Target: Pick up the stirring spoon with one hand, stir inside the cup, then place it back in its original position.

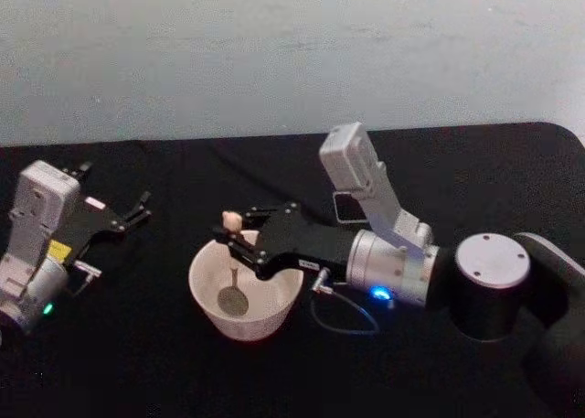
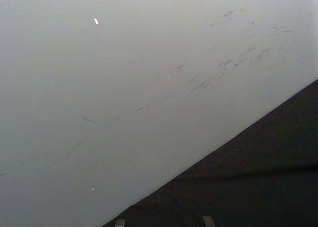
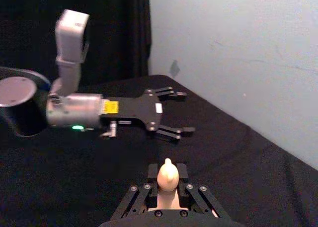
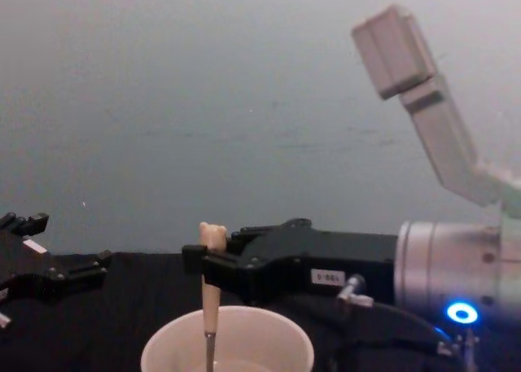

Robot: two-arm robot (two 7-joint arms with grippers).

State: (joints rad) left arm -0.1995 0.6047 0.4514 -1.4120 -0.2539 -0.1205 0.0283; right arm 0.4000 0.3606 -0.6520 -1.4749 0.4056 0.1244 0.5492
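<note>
The stirring spoon (image 1: 232, 298) stands nearly upright in the cup (image 1: 207, 299). Its beige handle is topped by a tiny bear head, which rises above the rim. Below the handle a thin dark neck runs down to a round metal bowl, resting low inside the cup on the left of its middle. In the chest view the handle tapers downward and passes in front of the cup's far rim.

The cup is wide, round and cream-white with a thin plain rim. It sits on the black tabletop (image 1: 137, 354) towards the near side, a little left of centre.

The right end effector (image 1: 236, 240) reaches in from the right, roughly level, over the far part of the cup's rim. Its black fingers are closed in on the spoon's handle just below the bear head — one finger (image 3: 153, 173) on each side, as the right wrist view shows, with the pale head poking up between them. It touches nothing besides the spoon; its fingers sit above the cup's rim, not on it.

The left end effector (image 1: 137, 209) is at the left side of the tabletop, well apart from the cup and pointing to the back right, past it. Its two black fingers are spread wide with nothing between them — the right wrist view shows them splayed above the dark cloth.
</note>
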